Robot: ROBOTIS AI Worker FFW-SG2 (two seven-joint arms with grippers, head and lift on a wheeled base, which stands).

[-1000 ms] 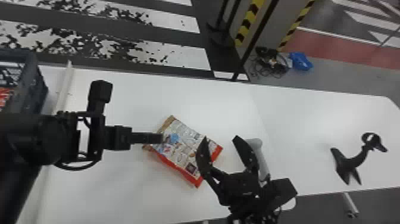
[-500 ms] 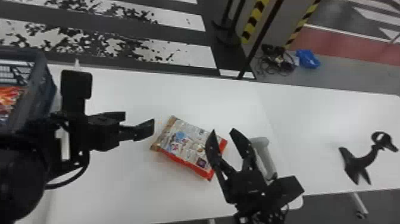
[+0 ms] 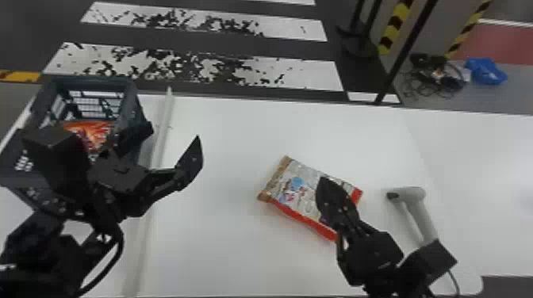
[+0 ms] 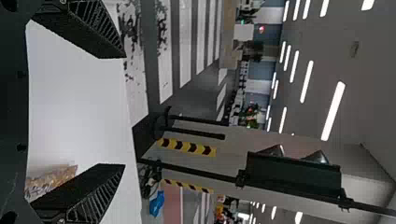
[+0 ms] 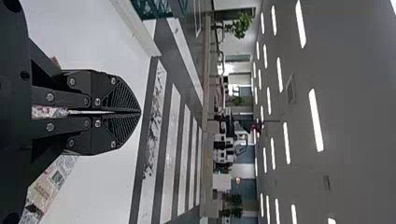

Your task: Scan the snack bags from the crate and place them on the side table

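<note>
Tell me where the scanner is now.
Head view, right of centre: the scanner lies on the white table, right of the snack bag and the right gripper.

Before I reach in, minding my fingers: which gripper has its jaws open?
The left gripper, nearer the crate: its jaws stand apart, while those of the right gripper are closed together.

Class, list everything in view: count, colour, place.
Snack bag: one, silver and red, on table
Orange-red snack packaging: count unclear, in crate
Crate: one, blue-grey, left
Barcode scanner: one, light grey, right of snack bag
Table: white, one visible surface, centre
Strip: one, white, between crate and snack bag
Bundle: one, blue, floor beyond
Cables: uncountable, dark, beside bundle
Floor stripes: several, white, beyond table
Left gripper: one, black, near crate, fingers apart
Right gripper: one, black, near snack bag, fingers together
</note>
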